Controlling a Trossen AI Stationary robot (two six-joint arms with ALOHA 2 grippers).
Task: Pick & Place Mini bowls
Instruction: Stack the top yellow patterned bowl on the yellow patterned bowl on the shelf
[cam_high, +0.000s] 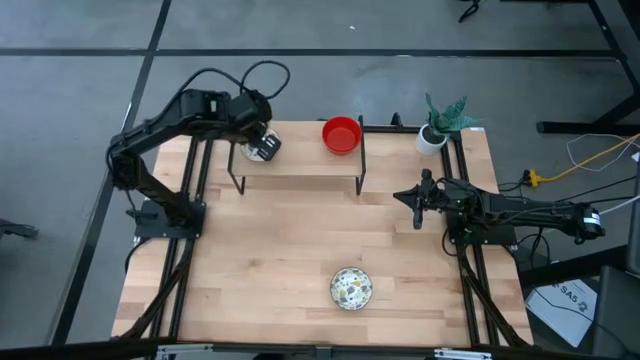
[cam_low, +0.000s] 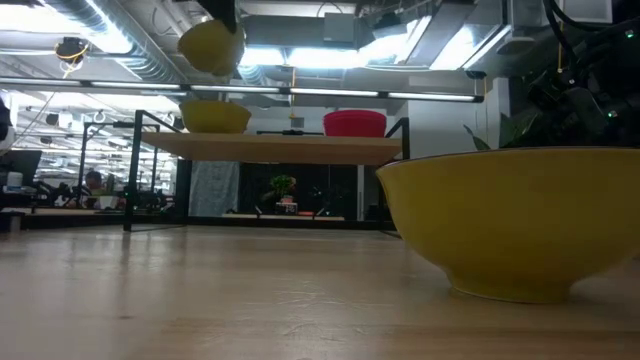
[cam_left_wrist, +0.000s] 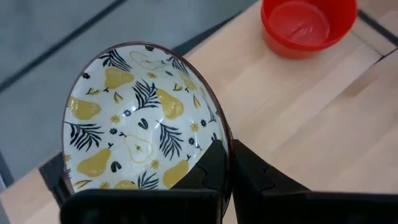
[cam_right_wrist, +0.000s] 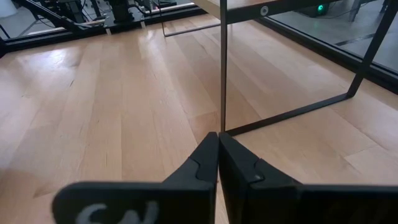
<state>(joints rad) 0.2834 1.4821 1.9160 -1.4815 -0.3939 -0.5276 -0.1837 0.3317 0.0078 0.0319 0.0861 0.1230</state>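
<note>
Three patterned bowls: one (cam_left_wrist: 143, 118) clamped in the left pincer (cam_left_wrist: 227, 162), one (cam_low: 215, 116) on the shelf below it, one (cam_high: 351, 288) on the tabletop. One red bowl (cam_high: 341, 134). One potted plant (cam_high: 438, 126).

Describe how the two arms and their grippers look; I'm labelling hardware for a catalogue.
Both arms are dark, jointed, with looping black cables. The left gripper has two matte black wedge fingers; the right gripper matches, with white lettering on its base.

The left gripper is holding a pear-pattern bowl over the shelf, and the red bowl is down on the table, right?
Not quite. The red bowl sits on the raised shelf, not down on the table; the high view and the low view show it. The left gripper does hold the pear-pattern bowl by its rim above the shelf.
</note>
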